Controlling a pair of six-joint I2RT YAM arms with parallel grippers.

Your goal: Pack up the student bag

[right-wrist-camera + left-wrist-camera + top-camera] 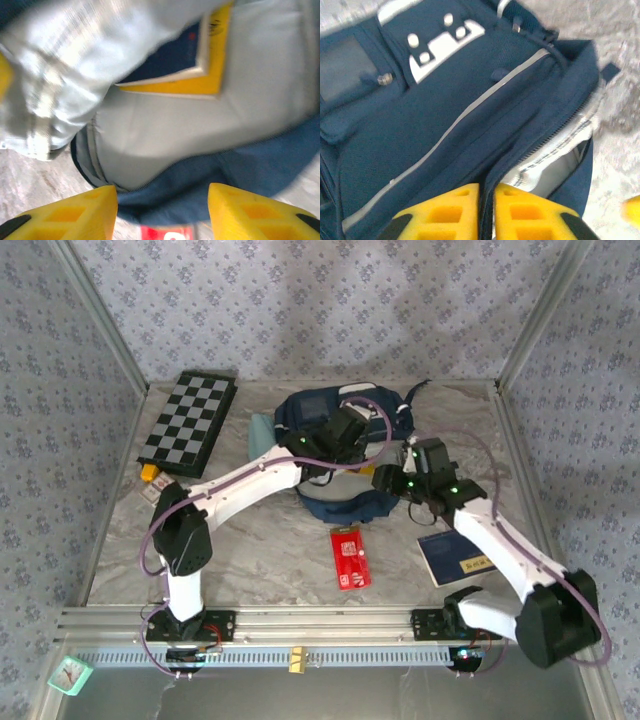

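Observation:
The student bag [340,502], navy with pale patches, lies at the back middle of the table, its mouth facing the arms. My left gripper [335,440] is on top of it. In the left wrist view the bag [445,115] runs under my left gripper [487,187], whose yellow fingers stand almost together with the zipper edge of the flap pinched between them. My right gripper [392,480] is at the bag's right front. Seen from the right wrist, that gripper [162,192] stands open over the bag's blue rim [240,175]. A navy and yellow book [200,87] lies inside on the grey lining.
A red flat pack [350,558] and a navy booklet [455,558] lie on the marble top in front of the bag. A chessboard [190,420] rests at the back left, with a small orange item [150,472] near it. A light blue item [262,430] sits against the bag's left side.

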